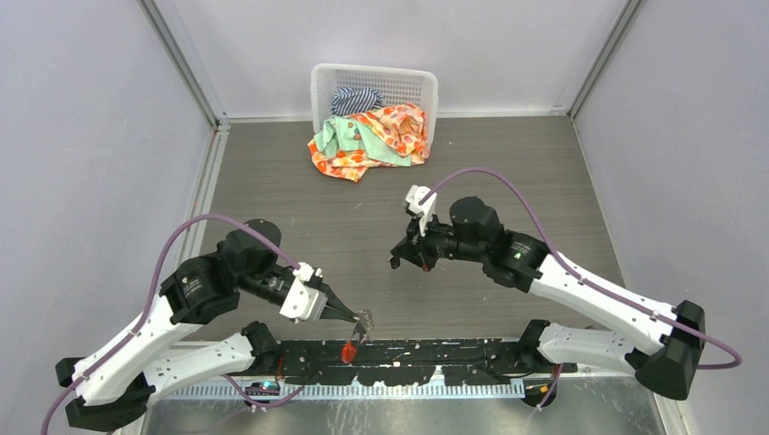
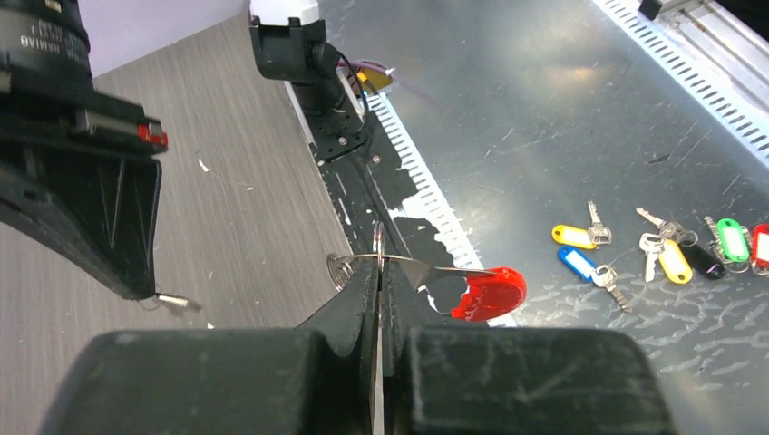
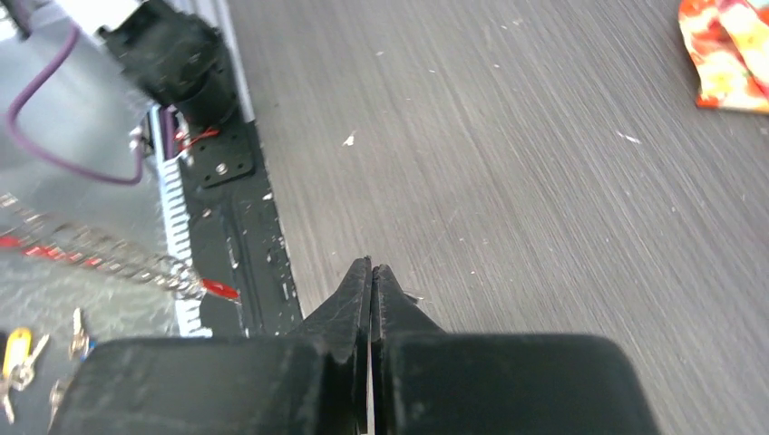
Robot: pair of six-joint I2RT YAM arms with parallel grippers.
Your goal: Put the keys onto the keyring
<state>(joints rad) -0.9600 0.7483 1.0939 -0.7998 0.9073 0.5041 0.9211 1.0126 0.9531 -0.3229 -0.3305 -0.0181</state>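
Grey wood-look table (image 1: 508, 172) inside plain white walls. There's a white basket (image 1: 372, 69) at the far edge with a heap of colourful clothes (image 1: 372, 136) spilling out the front. On my end, the left gripper (image 1: 356, 316) is clamped tight on the keyring (image 1: 365, 319), fingers pinching the metal ring edge-on. It's holding the bunch in the air right over the black mounting strip (image 1: 435, 349) along the near edge. The red tag (image 2: 490, 294) hangs off the ring toward the near side. The right gripper (image 3: 371, 265) hovers over the bare table further in, pointed back toward the left one but apart from it. Its fingers are pressed together with only a hairline slit showing. From the left wrist cam a thin silver sliver (image 2: 174, 301) pokes out at its tip. Honestly can't tell if that's a key blade or whether it's actually pinched in there. Below the table edge there's a scratched metal sheet (image 2: 544, 118) with a row of colour-tagged keys (image 2: 671, 258) lying on it, in yellow, blue, green and red.
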